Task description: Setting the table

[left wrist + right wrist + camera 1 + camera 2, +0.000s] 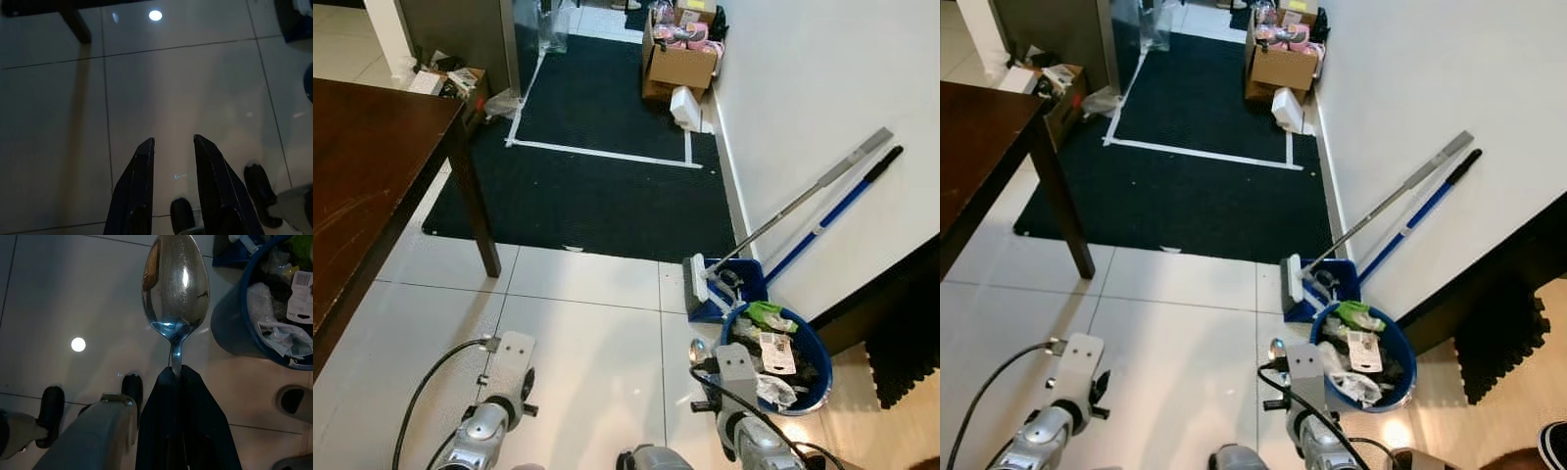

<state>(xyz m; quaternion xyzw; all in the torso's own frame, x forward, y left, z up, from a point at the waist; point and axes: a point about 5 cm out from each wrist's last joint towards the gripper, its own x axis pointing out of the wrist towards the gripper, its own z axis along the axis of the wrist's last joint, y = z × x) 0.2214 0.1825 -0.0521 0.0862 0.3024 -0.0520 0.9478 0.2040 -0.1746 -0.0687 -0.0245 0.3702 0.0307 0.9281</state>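
My right gripper [178, 369] is shut on the handle of a silver spoon [176, 279], whose bowl points away from the fingers over the white tiled floor. In the left eye view the spoon's bowl [697, 349] shows just ahead of my right wrist, low on the right. My left gripper [173, 142] is open with nothing between its black fingers [142, 186] and hangs over bare tiles. A dark brown wooden table [362, 166] stands on my left, its nearest leg [478, 206] at the edge of a dark mat.
A blue bucket [815, 360] full of rubbish sits close to my right arm. Beside it are a blue dustpan with a brush [729, 284] and two long poles [813, 201] leaning on the white wall. Cardboard boxes [680, 64] stand at the far end of the dark mat [597, 186].
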